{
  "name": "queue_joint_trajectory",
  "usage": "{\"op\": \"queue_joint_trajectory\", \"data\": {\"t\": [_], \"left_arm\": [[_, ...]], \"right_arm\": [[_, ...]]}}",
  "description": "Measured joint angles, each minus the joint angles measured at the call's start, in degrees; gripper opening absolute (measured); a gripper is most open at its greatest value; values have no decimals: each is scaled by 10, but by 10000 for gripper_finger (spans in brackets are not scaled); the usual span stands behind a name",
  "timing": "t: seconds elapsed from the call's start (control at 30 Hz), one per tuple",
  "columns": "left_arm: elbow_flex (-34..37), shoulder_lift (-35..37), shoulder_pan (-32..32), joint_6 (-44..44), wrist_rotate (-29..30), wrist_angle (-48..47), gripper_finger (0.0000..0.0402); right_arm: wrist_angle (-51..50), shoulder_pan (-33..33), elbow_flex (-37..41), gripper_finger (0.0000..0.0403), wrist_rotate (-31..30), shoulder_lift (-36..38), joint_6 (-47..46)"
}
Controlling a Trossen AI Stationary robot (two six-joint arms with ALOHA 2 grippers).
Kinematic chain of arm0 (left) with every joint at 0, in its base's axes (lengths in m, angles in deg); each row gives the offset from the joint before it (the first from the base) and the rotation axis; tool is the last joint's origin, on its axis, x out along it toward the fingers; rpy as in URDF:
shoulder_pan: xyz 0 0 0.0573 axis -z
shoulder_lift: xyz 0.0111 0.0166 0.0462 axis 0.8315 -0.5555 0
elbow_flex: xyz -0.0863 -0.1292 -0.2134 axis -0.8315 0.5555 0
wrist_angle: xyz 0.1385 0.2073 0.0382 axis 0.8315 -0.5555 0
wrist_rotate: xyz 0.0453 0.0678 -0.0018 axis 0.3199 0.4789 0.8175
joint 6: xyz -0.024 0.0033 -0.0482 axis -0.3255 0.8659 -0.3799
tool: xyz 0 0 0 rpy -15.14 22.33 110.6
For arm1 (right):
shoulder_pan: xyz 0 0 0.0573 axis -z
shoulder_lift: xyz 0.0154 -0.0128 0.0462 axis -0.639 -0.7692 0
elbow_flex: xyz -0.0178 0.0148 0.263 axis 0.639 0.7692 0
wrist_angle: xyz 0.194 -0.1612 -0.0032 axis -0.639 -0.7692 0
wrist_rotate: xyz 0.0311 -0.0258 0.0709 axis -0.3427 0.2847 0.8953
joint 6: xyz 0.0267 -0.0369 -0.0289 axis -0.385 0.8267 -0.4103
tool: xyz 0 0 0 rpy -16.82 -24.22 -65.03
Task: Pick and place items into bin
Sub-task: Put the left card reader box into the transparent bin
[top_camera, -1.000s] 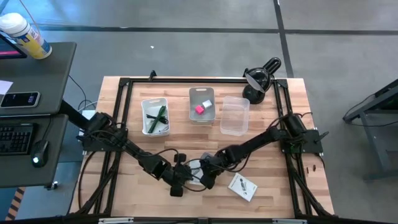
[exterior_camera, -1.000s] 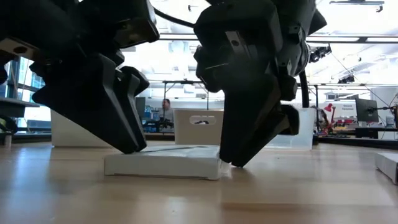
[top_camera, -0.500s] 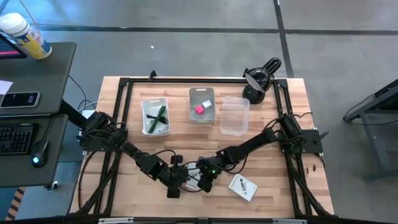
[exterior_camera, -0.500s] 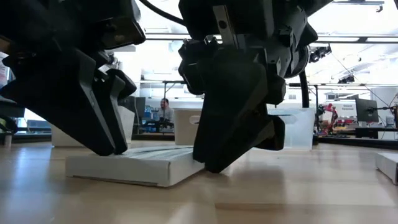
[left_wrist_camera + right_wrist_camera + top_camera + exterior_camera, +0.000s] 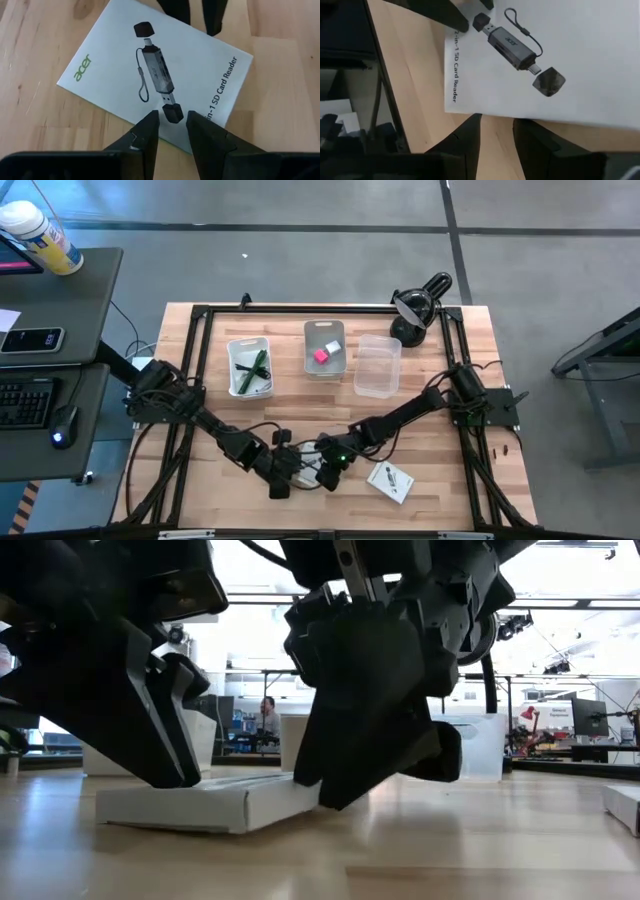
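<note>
White card-reader box (image 5: 150,85), flat and printed with a black SD card reader, lies on the table (image 5: 450,490) near the front edge, and you have both grippers down at it. Your left gripper (image 5: 171,131) stands at one edge of the box with its two fingers a narrow gap apart, tips resting on the box top; nothing is clamped between them. Your right gripper (image 5: 496,131) stands at the opposite edge, its two fingers likewise slightly parted, tips at the box rim and gripping nothing. In the low view the box lies flat on the wood between the two dark grippers, left gripper on its top surface, right gripper against its right-hand end.

Just beside your right gripper you have a second white card box (image 5: 389,480), lying alone on the table.

Farther back, count three bins in a row: a white bin (image 5: 249,367) holding a green pen (image 5: 258,364) and a black cable, a grey bin (image 5: 324,348) holding one pink block (image 5: 320,356) and one white cube (image 5: 334,348), and a clear bin (image 5: 377,366). One black desk lamp (image 5: 418,306) stands at the far right corner.
</note>
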Motion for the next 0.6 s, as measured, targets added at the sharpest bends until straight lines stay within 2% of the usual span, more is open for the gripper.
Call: {"op": "queue_joint_trajectory", "data": {"t": [0.27, 0.6], "left_arm": [[20, 2, 21, -50, 28, 31, 97], [20, 2, 24, -72, 38, 28, 97]], "right_arm": [[1, -7, 0, 109, -43, 9, -10], [3, -8, 0, 109, -60, 13, -11]]}}
